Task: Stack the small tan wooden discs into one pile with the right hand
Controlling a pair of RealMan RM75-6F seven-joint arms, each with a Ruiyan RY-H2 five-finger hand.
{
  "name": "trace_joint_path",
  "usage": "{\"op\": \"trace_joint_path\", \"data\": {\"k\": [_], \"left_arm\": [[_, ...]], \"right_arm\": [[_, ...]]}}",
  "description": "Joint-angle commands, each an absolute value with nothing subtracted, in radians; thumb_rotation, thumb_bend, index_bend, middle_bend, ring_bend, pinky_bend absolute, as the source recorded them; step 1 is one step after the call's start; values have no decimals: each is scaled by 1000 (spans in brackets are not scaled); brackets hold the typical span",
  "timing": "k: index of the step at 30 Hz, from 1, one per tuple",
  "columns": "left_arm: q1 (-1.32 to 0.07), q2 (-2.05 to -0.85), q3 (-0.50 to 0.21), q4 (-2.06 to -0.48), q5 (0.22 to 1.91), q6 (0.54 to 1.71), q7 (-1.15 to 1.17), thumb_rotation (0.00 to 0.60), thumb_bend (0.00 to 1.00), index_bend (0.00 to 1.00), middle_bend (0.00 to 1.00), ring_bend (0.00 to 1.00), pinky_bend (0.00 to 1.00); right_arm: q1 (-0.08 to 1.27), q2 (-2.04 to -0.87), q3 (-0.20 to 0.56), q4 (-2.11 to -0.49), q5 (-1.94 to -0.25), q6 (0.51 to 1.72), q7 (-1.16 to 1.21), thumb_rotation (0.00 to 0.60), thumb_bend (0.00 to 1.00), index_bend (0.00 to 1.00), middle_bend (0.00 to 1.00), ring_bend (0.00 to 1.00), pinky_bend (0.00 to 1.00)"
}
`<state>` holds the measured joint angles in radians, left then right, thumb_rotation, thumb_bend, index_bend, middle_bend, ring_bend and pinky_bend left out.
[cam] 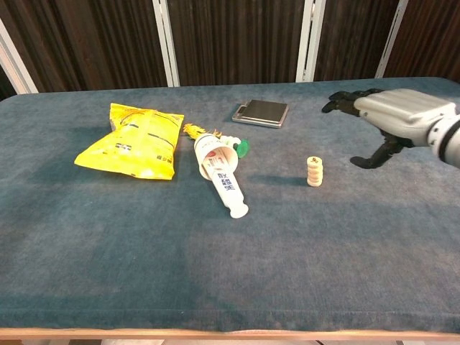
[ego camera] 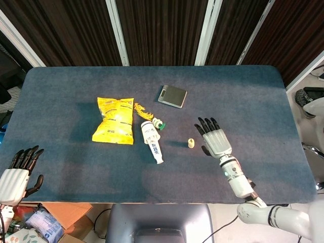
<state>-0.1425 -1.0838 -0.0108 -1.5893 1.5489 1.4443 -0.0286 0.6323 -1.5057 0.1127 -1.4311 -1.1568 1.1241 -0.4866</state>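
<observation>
The head view looked almost straight down from high above the robot's side of the blue table [ego camera: 253, 91], far enough off to catch the whole top, the dark slatted wall behind and some floor. The chest view sat way lower, though still well above the tabletop, facing across toward that same wall, so it was closer and flatter. Both shared the middle of the table: yellow snack bag [ego camera: 115, 120] [cam: 131, 141], white tube [ego camera: 152, 141] [cam: 221, 175], grey scale [ego camera: 172, 96] [cam: 261, 113] and the disc pile [ego camera: 191, 143] [cam: 314, 171].
</observation>
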Motion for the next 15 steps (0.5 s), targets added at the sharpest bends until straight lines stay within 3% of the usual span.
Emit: {"op": "trace_joint_path", "data": {"k": [1,5,8,15], "left_arm": [[-140,-1085,-12,-1591,1545,1447,-24,600,508,0,0,0,38],[-137,-1097,-19,-1586,1551,1468,-16,600,508,0,0,0,37],[-137,-1115,-23,-1573,1562,1483,-2,600,509,0,0,0,37],[-139,-1134,-29,-1574,1552,1479,40,600,509,0,0,0,36]], "right_arm": [[441,-1342,-10,-1614,-1274,1351,-451,600,351,99,0,0,0],[304,-1257,-94,-1660,-1346,1489,-359,600,329,54,0,0,0],[235,-1260,-86,-1617,-1364,1562,-224,600,328,55,0,0,0],[199,-1215,-52,-1602,-1353,1553,-171,600,327,50,0,0,0]]}}
